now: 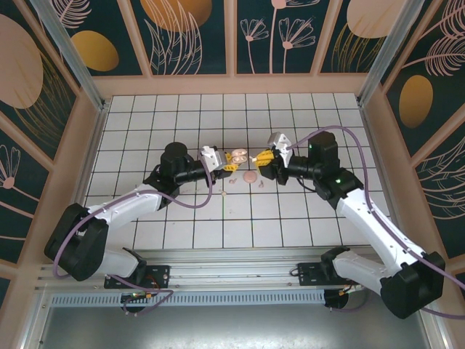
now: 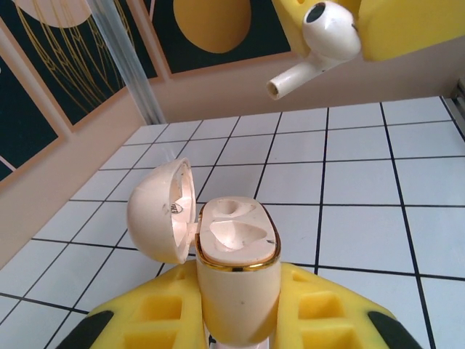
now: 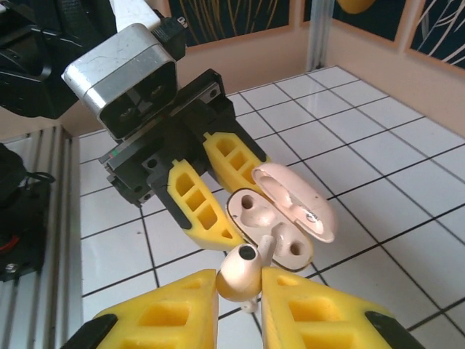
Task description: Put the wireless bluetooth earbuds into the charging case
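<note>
The left gripper [image 2: 236, 320] pinches the beige-pink plastic charging case [image 2: 236, 251], lid open, by its body. The right gripper [image 3: 240, 294] pinches 1 glossy white earbud [image 3: 238, 270] by its head, near it. It looks light and slippery.

Clear air separates the earbud [image 2: 330, 33] from the charging case [image 2: 236, 291], whose lid [image 2: 156, 211] stands aside.

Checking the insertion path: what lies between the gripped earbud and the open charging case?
Nothing. In the left wrist view, only a bare gap, with white floor tiles behind, separates the earbud from the open charging case.
</note>
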Controlling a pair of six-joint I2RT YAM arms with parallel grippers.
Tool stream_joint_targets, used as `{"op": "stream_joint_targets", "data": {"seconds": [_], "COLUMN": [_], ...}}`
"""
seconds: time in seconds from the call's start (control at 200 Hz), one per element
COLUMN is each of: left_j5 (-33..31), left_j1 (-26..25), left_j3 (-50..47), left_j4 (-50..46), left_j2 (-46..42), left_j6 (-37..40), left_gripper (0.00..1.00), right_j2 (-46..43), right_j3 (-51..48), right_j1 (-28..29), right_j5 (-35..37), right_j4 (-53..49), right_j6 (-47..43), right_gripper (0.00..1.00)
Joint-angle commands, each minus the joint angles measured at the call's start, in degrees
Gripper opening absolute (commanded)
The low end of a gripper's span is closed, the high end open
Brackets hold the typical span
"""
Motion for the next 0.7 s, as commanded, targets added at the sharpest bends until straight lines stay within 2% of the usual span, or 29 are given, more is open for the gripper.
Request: {"op": "stream_joint_targets", "data": {"seconds": [0.0, 0.696], "left_j5": [1.3, 0.9], "left_j1": [-0.2, -0.2], "left_j3": [1.3, 0.7], "left_j4": [-0.9, -2.7], "left_j2": [-1.6, -2.9], "left_j6": [3.3, 8.2], "left_gripper": [0.13, 0.14], "right_j2": [1.6, 7.7], "right_j3": [2.3, 5.1], "right_j1": [-0.5, -0.8], "right_j5": [-3.7, -4.2], "right_j4": [-1.3, -5.0], "right_j6": [1.6, 3.4], "right_gripper": [0.21, 0.21]}}
